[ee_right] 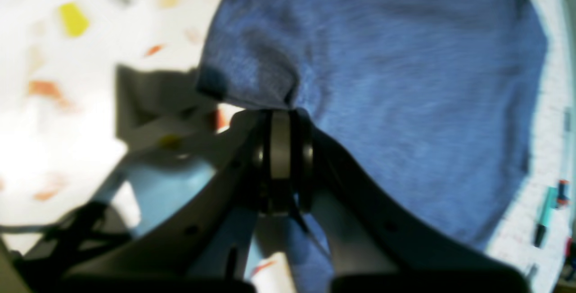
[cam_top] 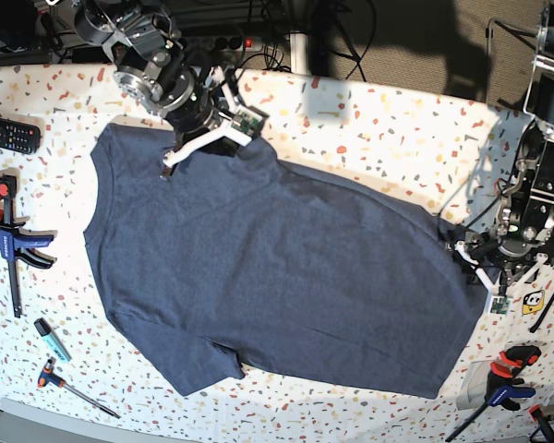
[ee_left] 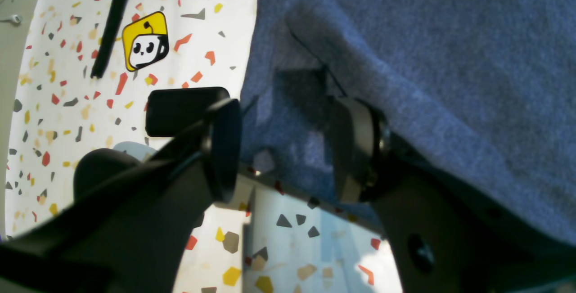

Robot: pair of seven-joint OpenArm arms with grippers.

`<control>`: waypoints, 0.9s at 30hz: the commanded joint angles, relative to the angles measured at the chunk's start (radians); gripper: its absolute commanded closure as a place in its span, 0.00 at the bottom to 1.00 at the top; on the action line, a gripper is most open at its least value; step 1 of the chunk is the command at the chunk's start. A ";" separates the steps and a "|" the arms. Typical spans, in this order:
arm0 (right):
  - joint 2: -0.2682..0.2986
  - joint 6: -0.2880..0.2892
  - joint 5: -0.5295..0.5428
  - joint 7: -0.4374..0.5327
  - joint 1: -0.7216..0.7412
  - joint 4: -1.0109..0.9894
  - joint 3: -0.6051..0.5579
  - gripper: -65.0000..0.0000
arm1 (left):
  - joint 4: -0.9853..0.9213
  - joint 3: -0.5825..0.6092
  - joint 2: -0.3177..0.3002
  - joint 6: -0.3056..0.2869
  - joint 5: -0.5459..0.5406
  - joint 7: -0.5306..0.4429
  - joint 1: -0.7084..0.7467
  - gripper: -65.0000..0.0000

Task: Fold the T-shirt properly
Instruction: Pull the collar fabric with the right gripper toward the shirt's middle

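Observation:
The navy T-shirt [cam_top: 277,268] lies spread flat and plain side up across the speckled table [cam_top: 369,120]. My right gripper [cam_top: 171,159] is at the shirt's far edge, left of the middle. In the blurred right wrist view its jaws are pressed together on a pinch of the T-shirt [ee_right: 405,81], and the right gripper [ee_right: 280,119] holds that fold. My left gripper [cam_top: 463,251] is at the shirt's right edge. There the left gripper [ee_left: 288,149] stands open, its pads [ee_left: 222,149] on either side of the T-shirt's [ee_left: 427,59] edge, without clamping it.
A remote [cam_top: 9,134], clamps [cam_top: 9,240], a marker [cam_top: 51,339] and a screwdriver [cam_top: 74,388] lie along the left edge. More clamps [cam_top: 508,378] sit at the front right. A yellow sticker [ee_left: 145,41] and a black strip [ee_left: 112,23] are beside the left gripper.

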 commanded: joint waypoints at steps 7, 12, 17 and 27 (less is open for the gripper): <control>0.005 -0.056 -0.034 0.001 0.012 0.118 0.005 1.00 | 0.017 -0.010 -0.014 0.006 0.007 -0.021 -0.024 0.53; 0.002 -0.057 -0.034 0.002 0.035 0.112 0.006 1.00 | 0.017 -0.010 -0.014 0.006 0.007 -0.019 -0.024 0.53; -0.037 -0.058 0.025 0.022 0.109 0.059 0.052 1.00 | 0.017 -0.010 -0.015 0.006 0.007 -0.011 -0.024 0.53; -0.079 -0.056 0.113 0.074 0.333 -0.193 0.061 1.00 | 0.017 -0.010 -0.014 0.005 0.008 -0.007 -0.024 0.53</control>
